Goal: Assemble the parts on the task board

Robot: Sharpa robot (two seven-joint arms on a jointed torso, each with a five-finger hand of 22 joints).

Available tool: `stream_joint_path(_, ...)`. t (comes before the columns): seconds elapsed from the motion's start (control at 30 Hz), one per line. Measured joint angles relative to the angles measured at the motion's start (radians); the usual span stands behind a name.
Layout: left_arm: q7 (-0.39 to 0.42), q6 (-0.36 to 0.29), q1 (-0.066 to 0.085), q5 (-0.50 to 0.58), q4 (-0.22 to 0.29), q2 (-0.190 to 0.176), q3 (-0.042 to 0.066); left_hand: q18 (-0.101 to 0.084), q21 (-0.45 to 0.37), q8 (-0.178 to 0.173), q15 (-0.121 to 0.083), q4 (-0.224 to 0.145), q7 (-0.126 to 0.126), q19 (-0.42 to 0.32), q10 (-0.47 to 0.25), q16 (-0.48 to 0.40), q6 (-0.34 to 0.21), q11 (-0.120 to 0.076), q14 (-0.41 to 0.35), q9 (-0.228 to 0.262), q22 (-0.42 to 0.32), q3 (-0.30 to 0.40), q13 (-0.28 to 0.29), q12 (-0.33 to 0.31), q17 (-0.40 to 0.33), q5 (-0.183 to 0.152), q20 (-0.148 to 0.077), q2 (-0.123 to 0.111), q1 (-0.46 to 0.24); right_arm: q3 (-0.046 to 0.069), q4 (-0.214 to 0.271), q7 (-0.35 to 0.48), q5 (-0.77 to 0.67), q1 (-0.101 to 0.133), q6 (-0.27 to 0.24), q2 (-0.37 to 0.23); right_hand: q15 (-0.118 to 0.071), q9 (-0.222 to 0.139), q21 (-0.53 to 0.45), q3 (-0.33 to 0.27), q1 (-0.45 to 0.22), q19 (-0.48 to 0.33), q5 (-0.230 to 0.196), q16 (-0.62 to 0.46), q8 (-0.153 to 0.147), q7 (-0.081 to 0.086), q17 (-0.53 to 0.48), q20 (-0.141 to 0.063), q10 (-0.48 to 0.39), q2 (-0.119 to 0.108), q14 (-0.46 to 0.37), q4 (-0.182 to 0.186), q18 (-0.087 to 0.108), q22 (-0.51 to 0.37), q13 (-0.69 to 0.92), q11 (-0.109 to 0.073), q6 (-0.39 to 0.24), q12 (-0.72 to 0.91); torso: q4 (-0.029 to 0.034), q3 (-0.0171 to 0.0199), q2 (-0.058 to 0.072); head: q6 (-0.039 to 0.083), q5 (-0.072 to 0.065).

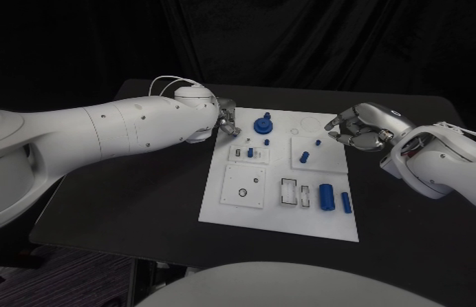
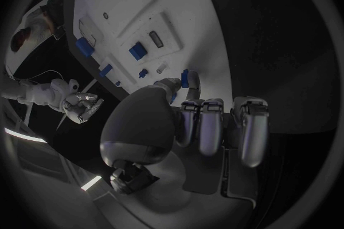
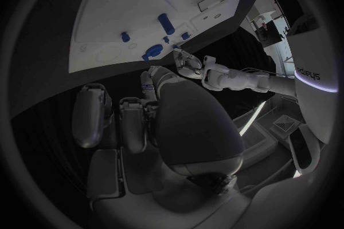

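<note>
Several small blue parts [image 1: 327,197] already stand on the flat white task board [image 1: 298,224] at the table's middle, though we judge slots remain unfilled. Our left hand [image 1: 224,122] pinches a small blue piece [image 2: 185,78] (at the board's far-left corner); our right hand [image 1: 359,129] hovers curled, empty.

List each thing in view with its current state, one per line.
left hand: at the board's far left corner, fingers curled, holding a small blue piece
right hand: beside the board's right edge, fingers curled, empty
task board: flat on the table
two blue cylinders: lying on the board
</note>
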Motion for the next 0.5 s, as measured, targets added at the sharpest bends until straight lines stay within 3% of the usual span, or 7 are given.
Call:
stream_joint_path(0.23, -0.003, -0.035, 0.0, 0.0, 0.082, -0.049, 0.0, 0.0, 0.0, -0.003, 0.0, 0.002, 0.0, 0.0, 0.0, 0.0, 0.007, 0.0, 0.0, -0.001, 0.0, 0.013, 0.0, 0.0, 0.0, 0.0, 0.0, -0.008, -0.008, 0.0, 0.0, 0.0, 0.0, 0.0, 0.0, -0.002, 0.0, 0.0, 0.0, 0.0, 0.0, 0.0, 0.0, 0.0, 0.0, 0.0, 0.0, 0.0, 0.0, 0.0, 0.0, 0.0, 0.0, 0.001, 0.0, 0.0, 0.0, 0.0, 0.0006, 0.0, 0.0, 0.0, 0.0)
stream_joint_path(0.37, -0.01, -0.054, 0.0, 0.0, 0.14, -0.084, 0.0, 0.0, 0.0, -0.01, 0.0, 0.01, 0.0, 0.0, 0.0, 0.0, 0.007, 0.0, 0.0, -0.008, 0.0, 0.029, 0.0, 0.0, 0.0, -0.032, 0.0, -0.02, -0.02, 0.0, -0.001, 0.0, 0.0, 0.0, 0.0, -0.002, 0.0, 0.0, 0.0, 0.0, 0.0, 0.0, 0.0, 0.0, 0.0, 0.0, 0.0, 0.0, 0.0, 0.0, 0.0, 0.0, 0.0, 0.001, 0.0, 0.0, 0.0, 0.0, 0.001, 0.0, -0.001, 0.0, 0.001)
stream_joint_path(0.5, -0.028, -0.072, 0.0, 0.007, 0.194, -0.116, 0.0, 0.0, 0.0, -0.01, 0.0, 0.007, 0.002, 0.0, 0.0, 0.0, 0.012, 0.0, 0.0, -0.008, 0.0, 0.032, 0.0, 0.0, 0.0, -0.034, 0.0, -0.024, -0.024, 0.0, -0.001, 0.0, 0.0, 0.0, 0.0, -0.001, 0.0, 0.0, 0.0, 0.0, 0.0, 0.0, 0.0, 0.0, 0.0, 0.0, 0.0, 0.0, 0.0, 0.0, 0.0, 0.0, 0.0, 0.001, 0.0, 0.0, 0.0, 0.0, 0.0012, 0.0, -0.001, 0.0, 0.003)
